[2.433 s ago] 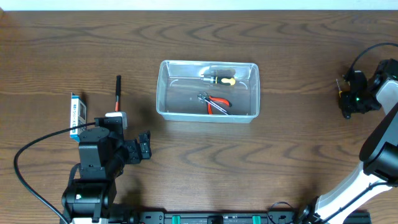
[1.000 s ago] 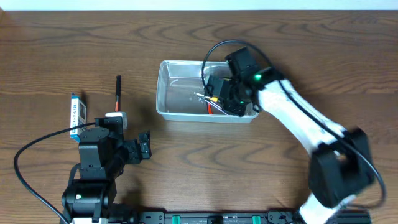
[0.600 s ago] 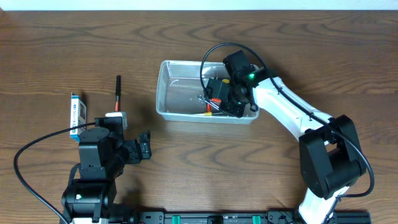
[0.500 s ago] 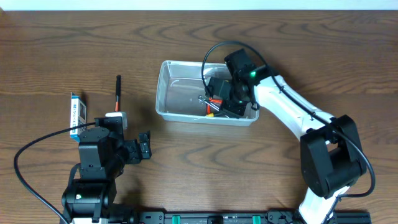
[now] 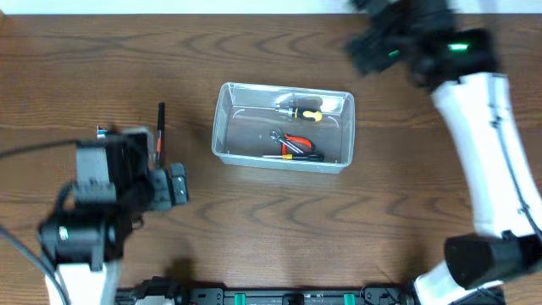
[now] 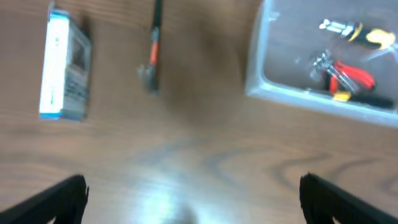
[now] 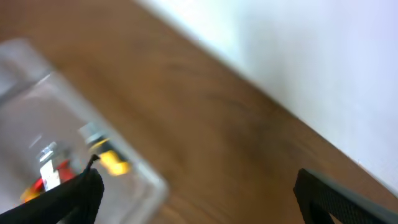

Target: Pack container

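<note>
The container point(image 5: 222, 127) is a clear plastic bin at the table's middle. In it lie a yellow-and-black screwdriver point(image 5: 298, 108), red pliers point(image 5: 296, 141) and a thin dark tool with an orange part point(image 5: 292, 156). My right gripper point(image 5: 366, 44) is open and empty, raised beyond the bin's far right corner. In its wrist view the container point(image 7: 134, 171) shows at lower left between the spread fingers point(image 7: 68, 199). My left gripper point(image 5: 174, 184) is open and empty, left of the bin. Its wrist view shows the container point(image 6: 280, 96) at upper right.
A slim red-and-black tool point(image 5: 161, 119) lies on the wood left of the bin, also seen as a slim tool point(image 6: 153, 43) from the left wrist. A small blue-and-white box point(image 6: 62, 68) lies further left, mostly under my left arm in the overhead view. A pale wall point(image 7: 298, 50) edges the table.
My right gripper opened inside the bin, left a tool there, then rose away to the back right. My left arm shifted up and left toward the box.
</note>
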Robot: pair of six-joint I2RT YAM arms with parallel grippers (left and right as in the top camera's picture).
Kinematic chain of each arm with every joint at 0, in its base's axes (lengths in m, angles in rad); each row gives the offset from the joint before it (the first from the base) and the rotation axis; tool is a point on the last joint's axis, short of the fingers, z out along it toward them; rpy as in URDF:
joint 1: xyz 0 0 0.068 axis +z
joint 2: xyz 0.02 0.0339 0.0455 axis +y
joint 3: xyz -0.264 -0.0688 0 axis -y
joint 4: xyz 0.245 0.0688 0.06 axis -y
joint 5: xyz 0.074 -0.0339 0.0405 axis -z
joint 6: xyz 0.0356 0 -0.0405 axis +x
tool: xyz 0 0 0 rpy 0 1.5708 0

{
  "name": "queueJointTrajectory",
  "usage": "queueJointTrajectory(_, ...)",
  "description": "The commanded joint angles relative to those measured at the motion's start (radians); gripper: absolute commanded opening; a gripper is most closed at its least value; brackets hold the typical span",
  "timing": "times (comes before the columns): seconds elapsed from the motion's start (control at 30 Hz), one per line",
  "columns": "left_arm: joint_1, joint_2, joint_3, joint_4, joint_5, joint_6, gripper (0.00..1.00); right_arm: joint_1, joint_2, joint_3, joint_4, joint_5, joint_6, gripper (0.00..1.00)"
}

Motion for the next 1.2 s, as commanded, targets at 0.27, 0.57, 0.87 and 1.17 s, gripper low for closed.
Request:
queueJointTrajectory(0.27, 0.130, 0.499, 0.134, 0.013, -0.089, 0.139, 0.98, -0.430, 0.003, 0.021, -0.090, 0.056, 0.195, 0.99)
queueJointTrajectory(0.57, 0.131, 0.669, 0.110, 0.202, -0.100, 0.313, 0.98, -0.600, 0.003, 0.021, -0.086, -0.074, 0.198, 0.99)
queueJointTrajectory(0.87, 0.131, 0.804, 0.099, 0.290, -0.097, 0.372, 0.98, -0.606, 0.003, 0.021, -0.083, -0.074, 0.198, 0.99)
queueJointTrajectory(1.17, 0.131, 0.945, 0.099, 0.311, -0.093, 0.367, 0.98, -0.606, 0.003, 0.021, -0.084, -0.074, 0.198, 0.99)
